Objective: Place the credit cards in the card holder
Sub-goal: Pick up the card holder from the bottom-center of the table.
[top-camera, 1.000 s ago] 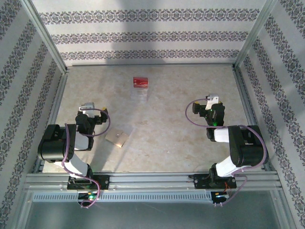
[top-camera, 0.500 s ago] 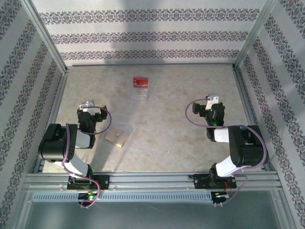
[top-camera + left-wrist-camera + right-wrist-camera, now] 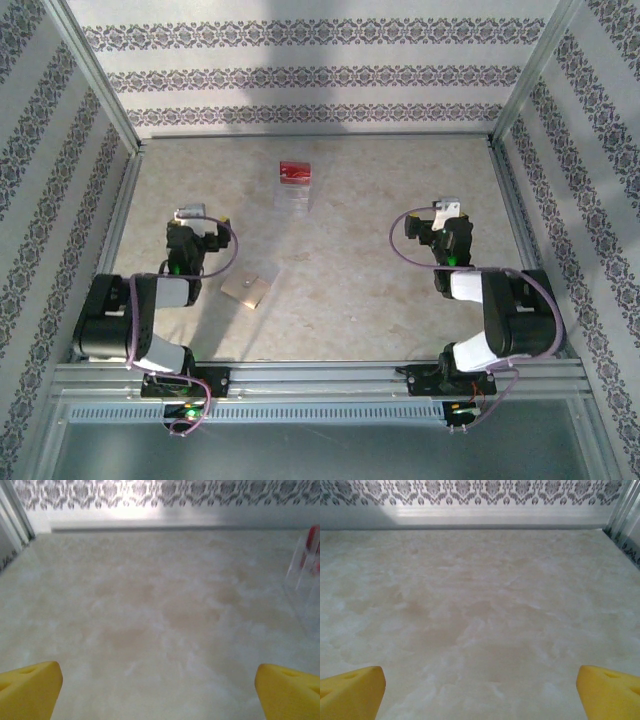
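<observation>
Item: credit cards [image 3: 294, 171], red, stacked at the far end of a clear case [image 3: 293, 194], far centre of the desk [image 3: 360, 260]; whether they stand inside the case or just behind it cannot be told, and their markings are too small to read. From the left wrist view the red edge [image 3: 313, 542] shows at the far right through the clear plastic [image 3: 302, 585]. Item: card holder [image 3: 248, 289], tan, lying flat at near left, well apart from the cards, just right of the left arm. Item: left gripper [image 3: 190, 216], released, yellow fingertips [image 3: 30, 687] set wide over bare desk, pointing far; the arm is folded low, elbow back by the near rail. Item: right gripper [image 3: 447, 208], released, yellow fingertips [image 3: 351, 692] likewise wide over bare desk; the arm is folded with its elbow at near right. Bounds: metal rails [image 3: 320, 375] along the near edge, upright frame posts at the corners, patterned walls on three sides. Open room: broad bare surface between the two arms and across the right half.
</observation>
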`<state>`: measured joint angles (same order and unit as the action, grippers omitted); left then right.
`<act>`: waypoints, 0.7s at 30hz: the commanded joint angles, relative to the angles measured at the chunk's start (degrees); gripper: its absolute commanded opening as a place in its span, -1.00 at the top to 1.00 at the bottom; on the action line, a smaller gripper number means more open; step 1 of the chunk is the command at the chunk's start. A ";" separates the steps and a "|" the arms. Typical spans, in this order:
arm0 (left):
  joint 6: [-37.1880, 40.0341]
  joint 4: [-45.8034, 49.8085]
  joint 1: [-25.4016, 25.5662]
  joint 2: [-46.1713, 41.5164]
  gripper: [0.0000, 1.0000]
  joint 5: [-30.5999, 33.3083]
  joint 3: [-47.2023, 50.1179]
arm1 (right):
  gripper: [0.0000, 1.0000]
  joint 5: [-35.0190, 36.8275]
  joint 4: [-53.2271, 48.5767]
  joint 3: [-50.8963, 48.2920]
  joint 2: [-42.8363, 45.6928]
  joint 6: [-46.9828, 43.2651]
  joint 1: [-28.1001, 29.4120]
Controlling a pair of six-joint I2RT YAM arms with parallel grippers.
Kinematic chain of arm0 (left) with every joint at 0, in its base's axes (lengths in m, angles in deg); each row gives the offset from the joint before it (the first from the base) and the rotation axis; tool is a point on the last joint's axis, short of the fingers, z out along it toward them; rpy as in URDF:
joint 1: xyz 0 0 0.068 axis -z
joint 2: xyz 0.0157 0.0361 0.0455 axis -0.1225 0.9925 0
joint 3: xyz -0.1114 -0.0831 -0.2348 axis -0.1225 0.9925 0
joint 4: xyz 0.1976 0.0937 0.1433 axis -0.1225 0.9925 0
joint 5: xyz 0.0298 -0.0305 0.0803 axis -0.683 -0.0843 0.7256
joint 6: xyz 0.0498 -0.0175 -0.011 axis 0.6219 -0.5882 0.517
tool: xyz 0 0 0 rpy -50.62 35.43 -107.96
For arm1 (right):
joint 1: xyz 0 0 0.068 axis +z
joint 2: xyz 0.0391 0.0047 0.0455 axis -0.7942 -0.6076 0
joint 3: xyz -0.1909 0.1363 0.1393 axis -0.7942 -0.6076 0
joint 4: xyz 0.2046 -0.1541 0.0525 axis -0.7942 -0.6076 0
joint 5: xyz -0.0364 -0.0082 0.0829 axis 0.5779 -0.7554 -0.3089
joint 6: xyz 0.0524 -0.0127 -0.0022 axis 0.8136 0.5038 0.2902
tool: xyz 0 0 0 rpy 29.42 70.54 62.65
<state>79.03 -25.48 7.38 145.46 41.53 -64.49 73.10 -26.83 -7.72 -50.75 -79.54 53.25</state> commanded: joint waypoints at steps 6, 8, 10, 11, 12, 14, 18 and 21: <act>-3.97 56.27 0.49 -3.58 -0.98 -5.84 -28.85 | -0.97 1.24 -24.94 7.67 16.13 6.00 1.15; -7.12 66.00 0.51 -5.74 -0.98 -5.67 -32.94 | -0.97 0.10 -31.05 10.66 18.23 9.32 2.56; -7.55 71.20 0.33 -8.65 -0.98 -6.44 -34.36 | -0.97 -0.57 -36.96 14.18 19.22 10.79 5.15; -6.12 71.91 -0.29 -10.47 -0.98 -8.92 -33.96 | -0.97 -0.04 -39.69 15.83 19.41 11.40 7.59; -4.45 72.47 -1.33 -11.44 -0.98 -12.01 -33.82 | -0.97 0.06 -41.73 17.19 19.37 11.61 9.59; -3.67 73.69 -4.76 -12.26 -0.98 -15.92 -33.80 | -0.97 0.51 -46.82 20.57 18.73 11.70 15.17; -4.82 72.11 -8.45 -11.80 -0.98 -16.82 -32.87 | -0.97 1.21 -53.18 25.92 14.92 13.90 25.57; -5.39 71.26 -9.83 -11.14 -0.98 -18.21 -32.19 | -0.97 0.39 -53.96 28.96 10.16 17.82 32.86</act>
<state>74.40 42.96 -1.52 134.01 26.67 -97.60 74.04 -74.35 18.86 -37.22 -66.27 81.62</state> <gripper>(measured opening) 0.992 0.984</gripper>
